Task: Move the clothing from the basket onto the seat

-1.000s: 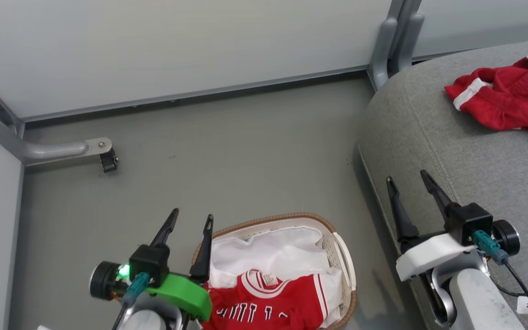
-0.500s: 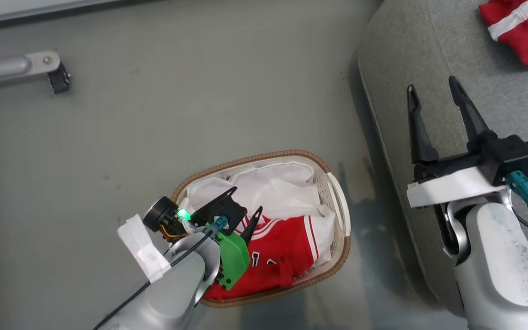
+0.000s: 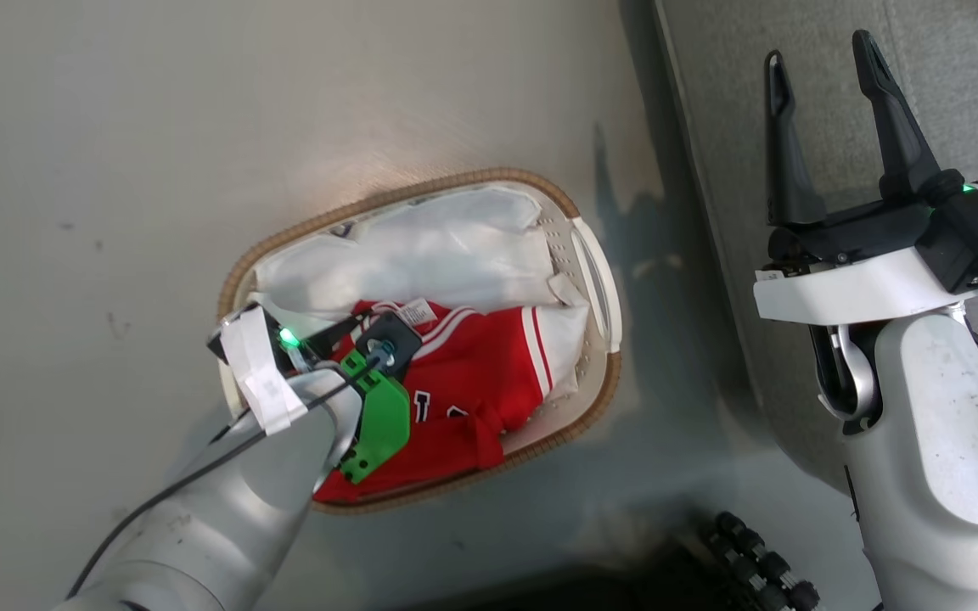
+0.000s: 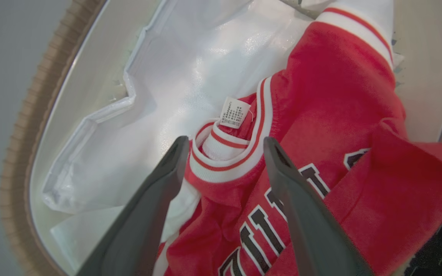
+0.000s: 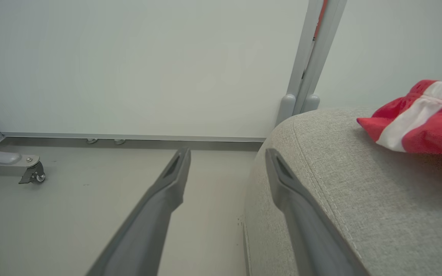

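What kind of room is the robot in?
Probably a pretend living room in a test space: a grey sofa seat, a laundry basket on bare floor, and plain partition walls on metal feet.

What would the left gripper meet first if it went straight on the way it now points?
Most likely the red jersey, at its collar: the open left gripper points down into the basket, collar framed between its fingers. The remaining gap is unclear.
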